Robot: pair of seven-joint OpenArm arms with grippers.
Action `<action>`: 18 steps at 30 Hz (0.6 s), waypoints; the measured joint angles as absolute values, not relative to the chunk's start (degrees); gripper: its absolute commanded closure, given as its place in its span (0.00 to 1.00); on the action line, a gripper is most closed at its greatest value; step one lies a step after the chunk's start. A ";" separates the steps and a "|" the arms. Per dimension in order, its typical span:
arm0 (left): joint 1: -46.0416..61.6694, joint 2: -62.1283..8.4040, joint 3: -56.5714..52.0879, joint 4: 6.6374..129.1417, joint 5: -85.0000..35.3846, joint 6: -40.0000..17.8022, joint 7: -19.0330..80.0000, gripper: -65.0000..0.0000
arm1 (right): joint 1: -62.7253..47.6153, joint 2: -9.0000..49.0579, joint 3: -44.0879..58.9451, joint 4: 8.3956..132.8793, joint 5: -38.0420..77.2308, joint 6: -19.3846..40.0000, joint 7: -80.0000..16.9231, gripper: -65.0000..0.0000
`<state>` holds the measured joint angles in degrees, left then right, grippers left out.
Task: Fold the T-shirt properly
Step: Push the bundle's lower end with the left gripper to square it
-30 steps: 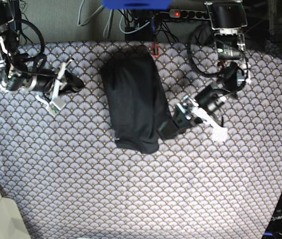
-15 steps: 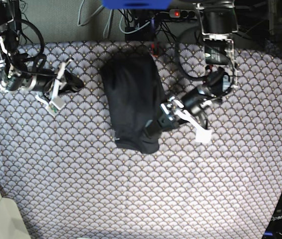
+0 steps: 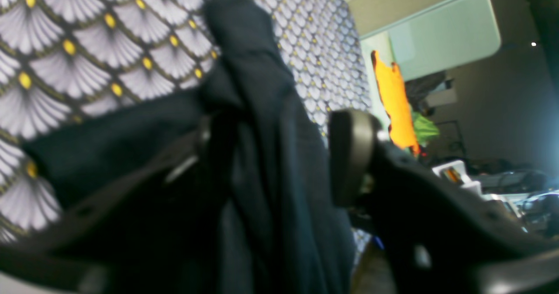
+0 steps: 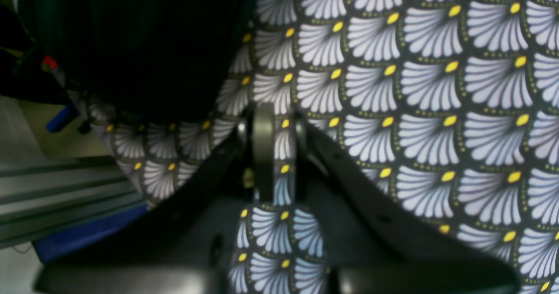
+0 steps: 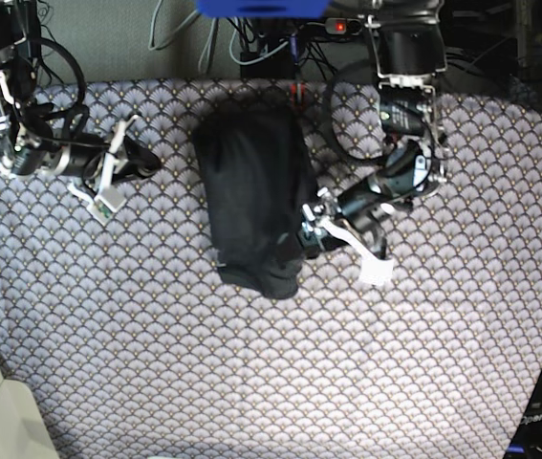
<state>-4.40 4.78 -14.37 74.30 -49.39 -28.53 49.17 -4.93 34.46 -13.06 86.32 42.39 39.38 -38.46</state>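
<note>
The dark T-shirt (image 5: 251, 191) lies folded into a long narrow bundle in the middle of the scallop-patterned tablecloth (image 5: 251, 363). My left gripper (image 5: 301, 239) is at the bundle's lower right edge. In the left wrist view a thick fold of the T-shirt (image 3: 262, 110) fills the gap of the left gripper (image 3: 270, 154), and one pad (image 3: 349, 154) presses its side. My right gripper (image 5: 151, 161) hovers above the cloth left of the T-shirt, apart from it. In the right wrist view the right gripper (image 4: 275, 128) is shut on nothing, with the T-shirt (image 4: 131, 45) ahead at upper left.
Cables and a power strip (image 5: 347, 27) run along the table's back edge, beside a blue object (image 5: 261, 8). A white tag (image 5: 376, 271) hangs from the left arm's wrist. Beyond the table edge, an orange item (image 3: 395, 102) shows in the left wrist view.
My left arm has swung left onto the T-shirt's lower right edge and its jaws have narrowed around the fabric. The right arm has stayed still.
</note>
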 measured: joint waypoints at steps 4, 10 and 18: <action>-4.16 4.80 -14.44 71.42 -49.23 -28.47 49.30 0.99 | -4.93 34.46 -13.08 86.32 42.39 39.38 -38.46 0.93; -3.66 4.36 -14.57 72.16 -49.45 -28.47 49.43 1.00 | -4.95 34.46 -13.06 86.32 42.39 39.38 -38.50 0.93; 0.58 4.60 -18.98 80.20 -49.54 -26.61 50.04 1.00 | -4.97 34.44 -13.02 86.32 42.39 39.40 -38.76 0.93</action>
<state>0.58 4.60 -18.98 80.20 -49.54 -26.61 50.04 -4.97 34.44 -13.02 86.32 42.39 39.40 -38.76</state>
